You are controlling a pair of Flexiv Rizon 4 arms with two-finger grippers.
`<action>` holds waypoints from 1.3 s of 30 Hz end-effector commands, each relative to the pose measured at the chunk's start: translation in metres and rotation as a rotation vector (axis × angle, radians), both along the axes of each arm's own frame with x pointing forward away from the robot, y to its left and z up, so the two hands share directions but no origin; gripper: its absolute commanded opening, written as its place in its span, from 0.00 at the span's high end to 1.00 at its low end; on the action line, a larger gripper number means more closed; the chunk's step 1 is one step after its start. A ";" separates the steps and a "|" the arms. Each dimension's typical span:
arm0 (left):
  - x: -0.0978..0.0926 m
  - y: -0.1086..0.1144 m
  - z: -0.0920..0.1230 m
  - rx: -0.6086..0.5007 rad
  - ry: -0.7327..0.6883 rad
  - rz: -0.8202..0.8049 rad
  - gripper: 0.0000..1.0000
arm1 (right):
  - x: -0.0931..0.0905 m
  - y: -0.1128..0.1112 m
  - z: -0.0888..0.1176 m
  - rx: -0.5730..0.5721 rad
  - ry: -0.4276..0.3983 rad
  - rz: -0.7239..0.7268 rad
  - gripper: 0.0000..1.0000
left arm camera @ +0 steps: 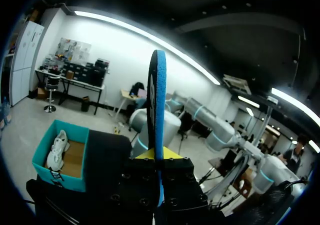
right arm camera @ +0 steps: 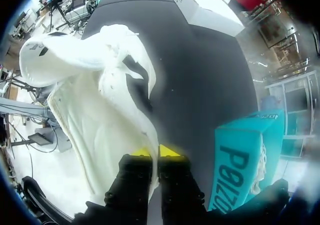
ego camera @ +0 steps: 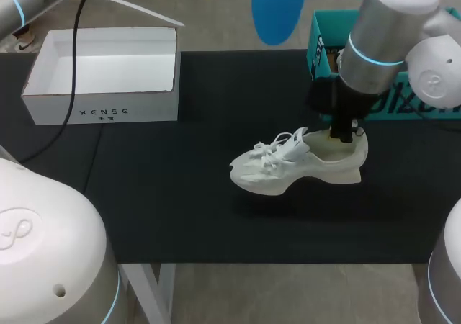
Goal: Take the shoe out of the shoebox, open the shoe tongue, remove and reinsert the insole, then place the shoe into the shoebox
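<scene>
Blue insole [ego camera: 277,11] is out of the shoe, held edge-on high over the table's far side, clamped in the left gripper [left arm camera: 157,155]. White shoe [ego camera: 292,167] is held upright above the black table [ego camera: 180,209], well apart from the white shoebox [ego camera: 101,112], tongue lifted. Right gripper [ego camera: 343,132] is pinched narrow on the heel collar, steadying the shoe. Reinsertion looks next. Risks:
- The thin insole could twist or slip in that edge grip.
- Its front end could snag on tongue or laces and fold.
- The right fingers crowd the opening at the heel, so the insole may seat crooked or tip the shoe.
</scene>
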State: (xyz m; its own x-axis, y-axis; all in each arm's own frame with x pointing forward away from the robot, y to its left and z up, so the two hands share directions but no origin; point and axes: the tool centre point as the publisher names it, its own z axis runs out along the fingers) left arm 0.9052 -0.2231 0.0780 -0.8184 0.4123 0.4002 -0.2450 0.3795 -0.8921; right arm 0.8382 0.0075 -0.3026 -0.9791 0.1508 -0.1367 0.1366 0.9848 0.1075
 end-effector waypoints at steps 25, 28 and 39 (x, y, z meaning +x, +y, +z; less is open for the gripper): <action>0.001 0.000 0.000 0.001 0.000 -0.003 1.00 | -0.071 -0.023 -0.015 -0.002 0.069 -0.827 1.00; 0.001 0.000 0.000 0.001 0.000 -0.003 1.00 | -0.074 -0.027 -0.015 0.004 0.063 -0.944 1.00; 0.001 0.000 0.000 0.001 0.000 -0.003 1.00 | -0.079 -0.033 -0.013 0.050 -0.012 -1.205 1.00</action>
State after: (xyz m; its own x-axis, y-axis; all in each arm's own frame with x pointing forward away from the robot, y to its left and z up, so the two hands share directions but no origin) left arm 0.9052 -0.2231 0.0780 -0.8184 0.4123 0.4002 -0.2450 0.3796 -0.8921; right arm 0.7648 -0.0253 -0.3167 -0.3056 0.9457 -0.1109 0.9427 0.3168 0.1042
